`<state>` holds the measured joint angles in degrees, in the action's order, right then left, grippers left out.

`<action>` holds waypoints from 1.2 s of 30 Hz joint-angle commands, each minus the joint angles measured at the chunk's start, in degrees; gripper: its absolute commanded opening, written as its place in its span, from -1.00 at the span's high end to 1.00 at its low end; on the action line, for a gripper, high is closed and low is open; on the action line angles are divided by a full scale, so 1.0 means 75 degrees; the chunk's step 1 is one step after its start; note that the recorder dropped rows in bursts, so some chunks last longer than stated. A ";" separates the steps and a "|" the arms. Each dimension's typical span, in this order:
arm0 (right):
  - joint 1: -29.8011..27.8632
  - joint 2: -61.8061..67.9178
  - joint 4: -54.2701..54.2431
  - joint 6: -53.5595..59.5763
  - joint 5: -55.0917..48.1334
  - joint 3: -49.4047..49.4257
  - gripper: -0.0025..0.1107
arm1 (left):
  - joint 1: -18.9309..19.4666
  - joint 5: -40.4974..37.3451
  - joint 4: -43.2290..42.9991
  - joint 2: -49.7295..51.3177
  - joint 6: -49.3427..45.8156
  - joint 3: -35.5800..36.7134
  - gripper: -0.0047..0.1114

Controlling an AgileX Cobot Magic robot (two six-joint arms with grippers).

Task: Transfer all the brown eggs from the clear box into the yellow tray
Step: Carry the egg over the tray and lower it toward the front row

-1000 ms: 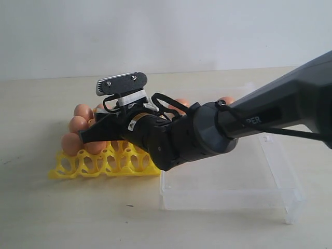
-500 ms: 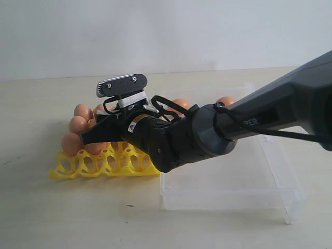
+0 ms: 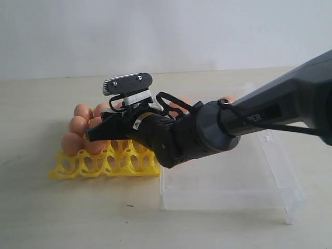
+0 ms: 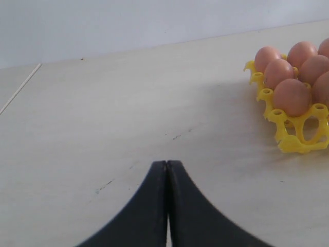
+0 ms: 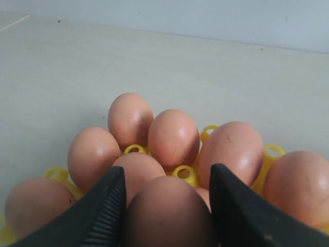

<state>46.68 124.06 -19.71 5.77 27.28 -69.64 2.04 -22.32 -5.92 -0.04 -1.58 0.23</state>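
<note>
Eggs (image 5: 174,136) sit all around my right gripper (image 5: 166,177). They are brown, and they fill the cups of the yellow tray (image 3: 104,165) close together, touching one another. My two black fingers (image 5: 105,206) stand apart with one egg (image 5: 167,216) between them. Both fingers press on its sides, so I am holding it. It hangs just above the eggs in the tray, very near them. The ones in front and on both sides crowd close to my fingers.

From the side camera, my gripper is over the tray and my right arm (image 3: 270,111) reaches across the clear box (image 3: 233,179). The arm hides the middle of the tray and part of the back of the box. Two more eggs (image 3: 227,99) peek out from behind the arm, by the far side of the box. I cannot tell if they lie inside it. The tray stands just beside the box, on its left in that view. The near row of cups shows as yellow rings.

My left gripper (image 4: 167,162) is pressed shut with nothing in it. It points over the pale table (image 4: 103,103), and a corner of the tray with its eggs is well off to one side of it. A white wall (image 3: 155,31) is behind everything.
</note>
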 commanded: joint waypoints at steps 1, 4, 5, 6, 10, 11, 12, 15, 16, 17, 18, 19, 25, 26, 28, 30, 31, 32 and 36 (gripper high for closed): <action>-0.0060 -0.0030 0.0039 0.0025 0.0022 -0.0015 0.96 | -0.0046 0.0070 0.0019 0.0005 0.0041 -0.0031 0.92; -0.0060 -0.0030 0.0039 0.0012 0.0022 -0.0015 0.96 | -0.0046 0.0070 0.0019 0.0005 0.0041 -0.0031 0.92; -0.0060 -0.0030 0.0039 0.0012 0.0022 -0.0015 0.96 | -0.0046 0.0070 0.0019 0.0005 0.0041 -0.0031 0.92; -0.0060 -0.0030 0.0039 0.0012 0.0022 -0.0015 0.96 | -0.0046 0.0070 0.0019 0.0005 0.0041 -0.0031 0.92; -0.0060 -0.0030 0.0039 0.0012 0.0022 -0.0015 0.86 | -0.0046 0.0070 0.0019 0.0005 0.0041 -0.0031 0.92; -0.0060 -0.0030 0.0039 0.0012 0.0022 -0.0015 0.80 | -0.0046 0.0070 0.0019 0.0005 0.0041 -0.0031 0.92; -0.0060 -0.0030 0.0059 0.0012 0.0022 -0.0015 0.71 | -0.0046 0.0070 0.0019 0.0005 0.0041 -0.0031 0.92; -0.0060 -0.0030 0.0059 0.0012 0.0002 -0.0085 0.41 | -0.0046 0.0070 0.0019 0.0005 0.0041 -0.0031 0.92; -0.0060 -0.0030 0.0059 0.0012 0.0004 -0.0131 0.30 | -0.0046 0.0070 0.0019 0.0005 0.0041 -0.0031 0.92; -0.0060 -0.0030 0.0059 0.0012 0.0004 -0.0176 0.20 | -0.0046 0.0070 0.0019 0.0005 0.0041 -0.0031 0.92; -0.0060 -0.0030 0.0059 0.0012 -0.0012 -0.0221 0.12 | -0.0046 0.0070 0.0019 0.0005 0.0041 -0.0031 0.92; -0.0060 -0.0030 0.0059 0.0012 -0.0045 -0.0284 0.06 | -0.0046 0.0070 0.0019 0.0005 0.0041 -0.0031 0.92; -0.0060 -0.0030 0.0059 0.0027 -0.0176 -0.0439 -0.02 | -0.0046 0.0070 0.0019 0.0005 0.0041 -0.0031 0.92; -0.0060 -0.0030 0.0059 0.0027 -0.0193 -0.0439 -0.02 | -0.0046 0.0070 0.0019 0.0005 0.0041 -0.0031 0.92; -0.0060 -0.0030 0.0059 0.0027 -0.0193 -0.0439 -0.02 | -0.0046 0.0070 0.0019 0.0005 0.0041 -0.0031 0.92; -0.0060 -0.0030 0.0059 0.0027 -0.0209 -0.0439 -0.02 | -0.0046 0.0070 0.0019 0.0005 0.0041 -0.0031 0.92; -0.0060 -0.0030 0.0059 0.0027 -0.0209 -0.0439 -0.02 | -0.0046 0.0070 0.0019 0.0005 0.0041 -0.0031 0.92; -0.0060 -0.0045 0.0059 0.0027 -0.0209 -0.0439 -0.02 | -0.0046 0.0070 0.0019 0.0005 0.0041 -0.0031 0.92; -0.0060 -0.0251 0.0027 0.0027 -0.0513 -0.0439 -0.02 | -0.0046 0.0070 0.0019 0.0005 0.0041 -0.0031 0.92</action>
<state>46.46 124.06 -19.71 5.77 25.01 -72.55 2.04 -22.32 -5.92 -0.04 -1.58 0.23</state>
